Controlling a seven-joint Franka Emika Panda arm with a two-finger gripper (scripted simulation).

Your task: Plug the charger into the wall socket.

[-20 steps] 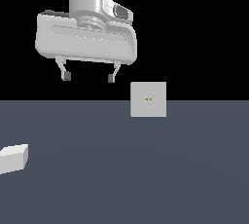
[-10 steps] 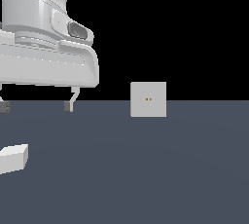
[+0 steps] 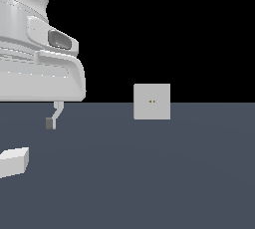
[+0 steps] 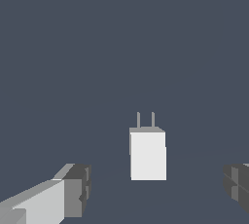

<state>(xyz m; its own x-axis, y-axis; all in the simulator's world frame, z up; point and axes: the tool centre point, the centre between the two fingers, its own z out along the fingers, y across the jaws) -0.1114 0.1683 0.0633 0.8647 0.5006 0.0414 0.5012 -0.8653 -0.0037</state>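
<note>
The charger (image 3: 13, 162) is a small white block lying on the dark floor at the exterior view's lower left edge. In the wrist view the charger (image 4: 148, 155) shows two thin prongs at one end. My gripper (image 4: 155, 189) is open and hovers above it, with the block seen in the gap between the two fingers (image 4: 74, 190). Nothing is held. In the exterior view only one finger (image 3: 51, 121) hangs below the big white hand; the other is past the frame's edge. The wall socket (image 3: 152, 101) is a light-grey upright plate with two tiny yellowish holes, standing further back and to the right.
Dark grey floor (image 3: 149, 183) runs across the whole scene, with black background behind it. The white hand body (image 3: 35, 68) fills the exterior view's upper left.
The hand has travelled toward the exterior view's left and grown larger in the picture. It went from beside the socket to above the charger. Charger and socket stayed put.
</note>
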